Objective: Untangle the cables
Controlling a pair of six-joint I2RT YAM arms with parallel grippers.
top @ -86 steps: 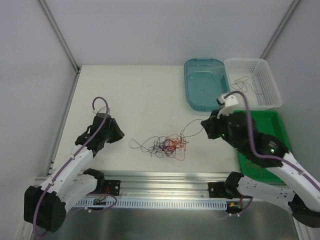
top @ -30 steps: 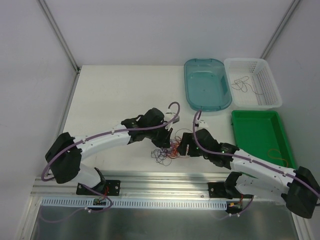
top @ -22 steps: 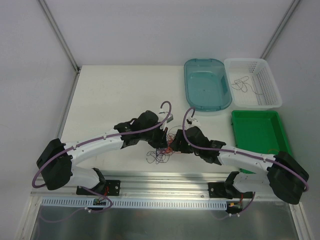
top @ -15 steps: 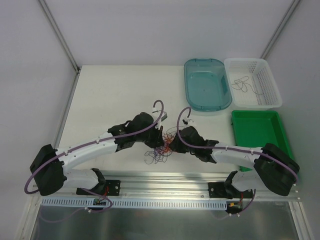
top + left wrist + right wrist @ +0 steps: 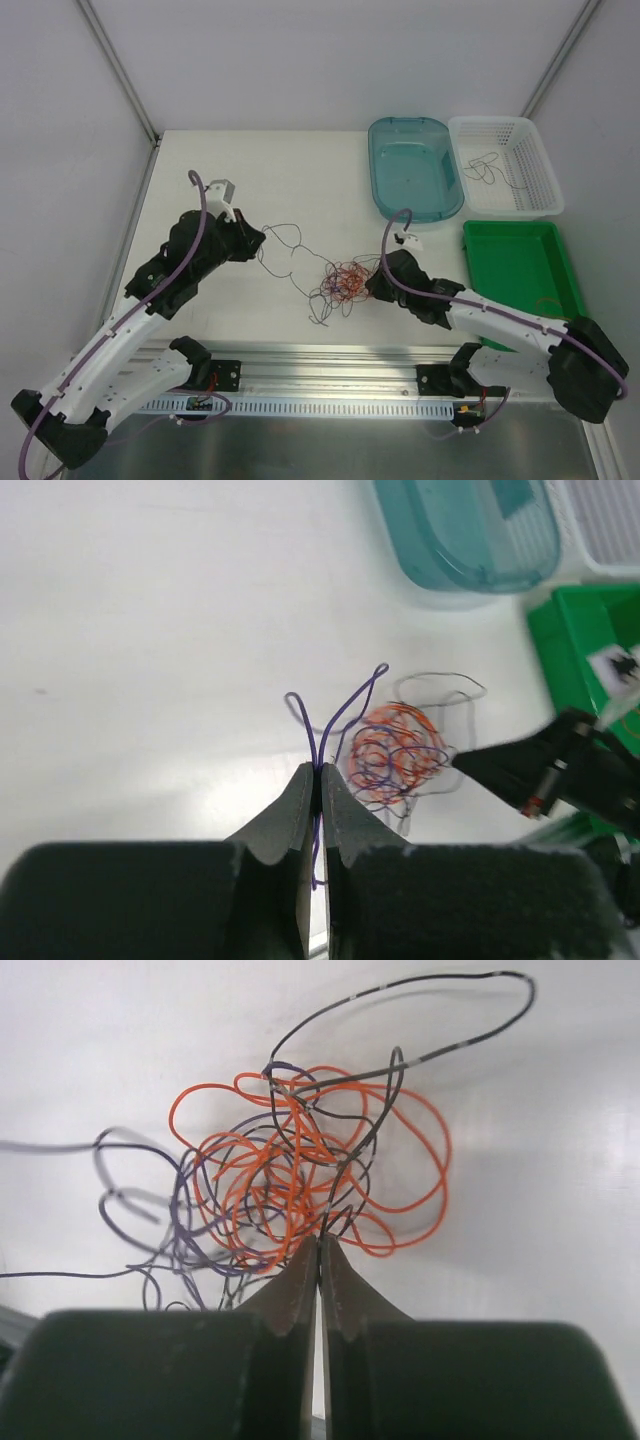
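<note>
A tangle of thin orange, black and purple cables [image 5: 342,283] lies on the white table near its front edge. My left gripper [image 5: 260,240] is shut on a purple cable [image 5: 340,715] and holds it stretched up and left of the tangle [image 5: 395,752]. The strand runs down between the fingers. My right gripper [image 5: 372,286] is shut on a black cable [image 5: 345,1185] at the right edge of the tangle [image 5: 300,1185]. A loose purple strand [image 5: 318,310] trails toward the front edge.
A teal tub [image 5: 413,168] stands at the back right, next to a white basket [image 5: 530,185] holding a dark cable [image 5: 490,168]. A green tray [image 5: 520,270] lies at the right. A metal rail [image 5: 320,355] runs along the front edge.
My left gripper has pulled back up and to the left with the purple cable, drawing a strand out of the tangle. My right gripper stays at the tangle's right side, shifted slightly right.
</note>
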